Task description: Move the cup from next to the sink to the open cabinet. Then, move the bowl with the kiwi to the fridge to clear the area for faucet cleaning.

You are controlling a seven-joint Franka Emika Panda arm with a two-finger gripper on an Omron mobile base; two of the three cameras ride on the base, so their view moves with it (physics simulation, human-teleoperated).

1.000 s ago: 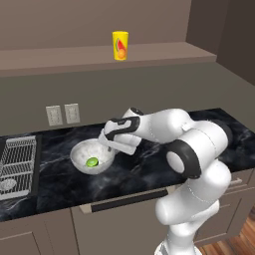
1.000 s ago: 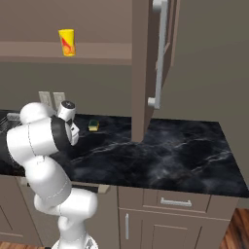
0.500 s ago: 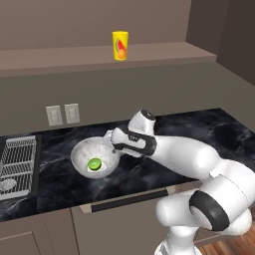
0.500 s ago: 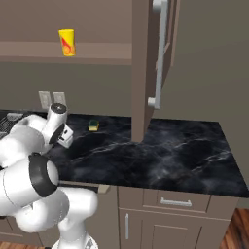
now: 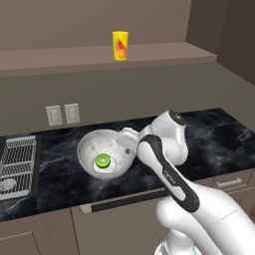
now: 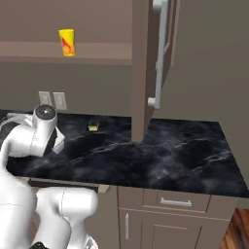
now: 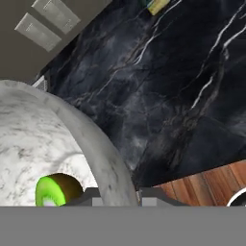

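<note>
Gripping bowl (image 5: 104,154) rim, hand (image 7: 113,194) cam

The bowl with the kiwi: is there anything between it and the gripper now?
No. The gripper is closed on the rim of the bowl, with the kiwi inside; nothing visible lies between them.

I am working in a home kitchen. A black marble counter (image 6: 160,155) runs across the middle of the frame, with brown drawers (image 6: 175,202) under it. At the far left I see a sink (image 5: 17,164) with a metal rack. Wall outlets (image 5: 63,114) sit on the backsplash, and a cabinet shelf (image 5: 99,57) crosses the upper part. A sponge (image 6: 93,125) lies on the counter.
</note>
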